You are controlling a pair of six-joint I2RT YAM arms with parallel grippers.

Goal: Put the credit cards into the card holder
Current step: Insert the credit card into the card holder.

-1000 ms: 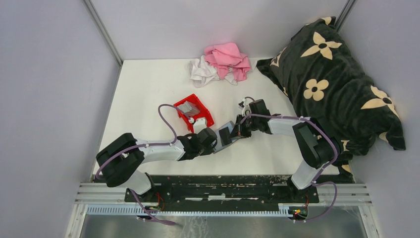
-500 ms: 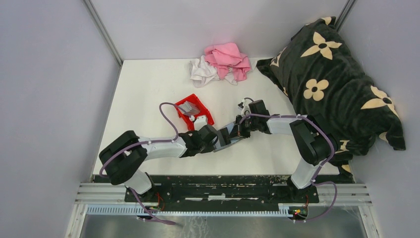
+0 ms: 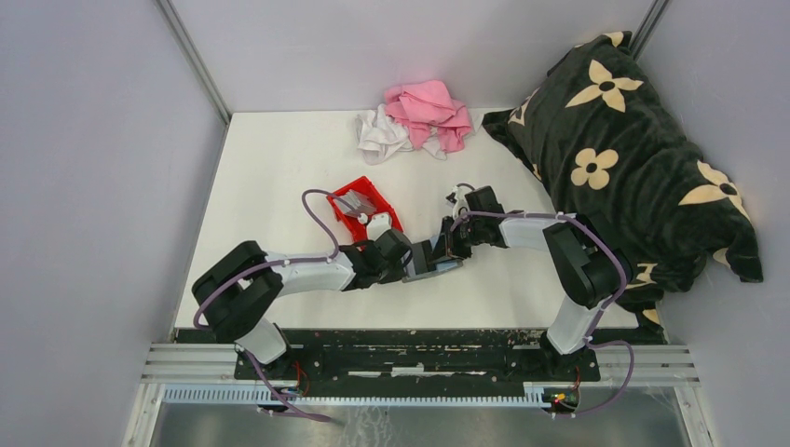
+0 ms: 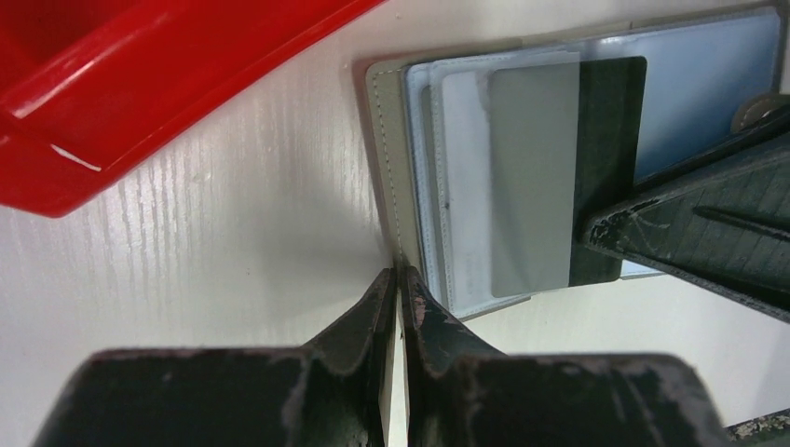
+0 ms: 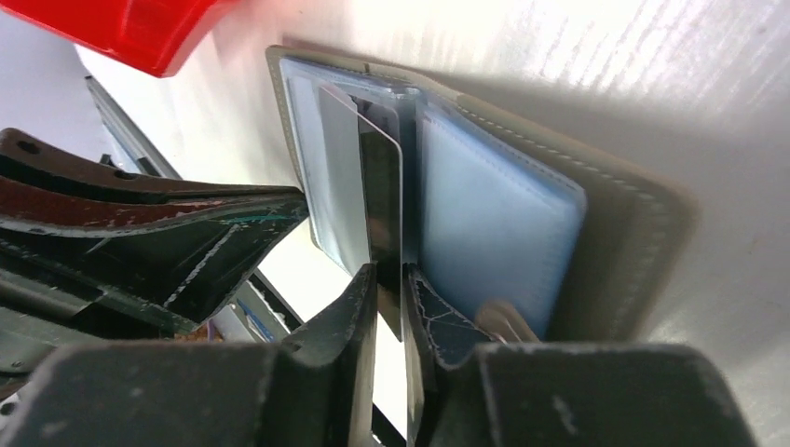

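Left gripper (image 4: pixel 399 279) clamped the floppy open wallet's (image 4: pixel 384 140) edge on the table (image 4: pixel 233 233), right gripper's (image 5: pixel 389 279) jaws bracketed the free end of that thin, stiff, slippery card (image 4: pixel 531 177) half inside its sleeve, gripping or slack, I couldn't tell

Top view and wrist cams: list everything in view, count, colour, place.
card holder: one, dark grey, bluish inside, open mid-table.
credit card: one, silver, dark stripe, partly in a holder pocket.
spare cards: grey, count unclear, in the bin.
bin: one, red, left of holder.
cloths: two, pink and white, far edge.
cushion: one, black with cream flowers, far right.
table: one, white.
left gripper: one, black, shut on holder's cover edge.
right gripper: one, black, fingers flanking the card.
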